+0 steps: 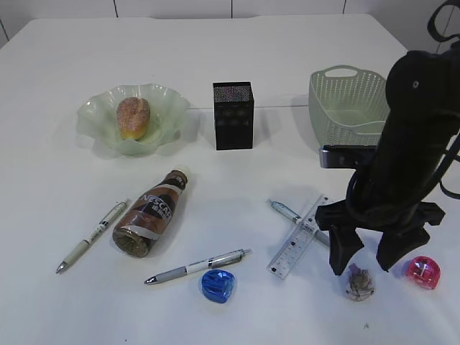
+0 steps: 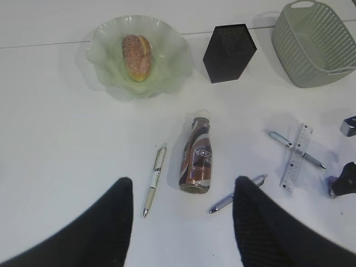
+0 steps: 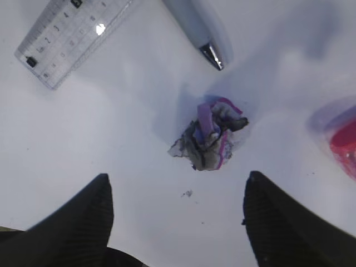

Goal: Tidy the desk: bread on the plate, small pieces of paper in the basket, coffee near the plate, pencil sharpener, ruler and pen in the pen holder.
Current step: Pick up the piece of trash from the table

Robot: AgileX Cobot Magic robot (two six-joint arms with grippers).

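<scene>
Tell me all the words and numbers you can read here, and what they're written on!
"NESCAFE" stands on the brown label of the coffee bottle lying on its side; the smaller print below it is too blurred to read.
"1", "2", "3" stand along the edge of the clear ruler; its other marks are too small.
The pens carry print too small to read.
The sharpeners, basket, pen holder and plate show no text.

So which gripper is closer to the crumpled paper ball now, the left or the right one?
Right. The right gripper hangs open just above the crumpled paper ball. The left gripper is open too, far away and held up high.
</scene>
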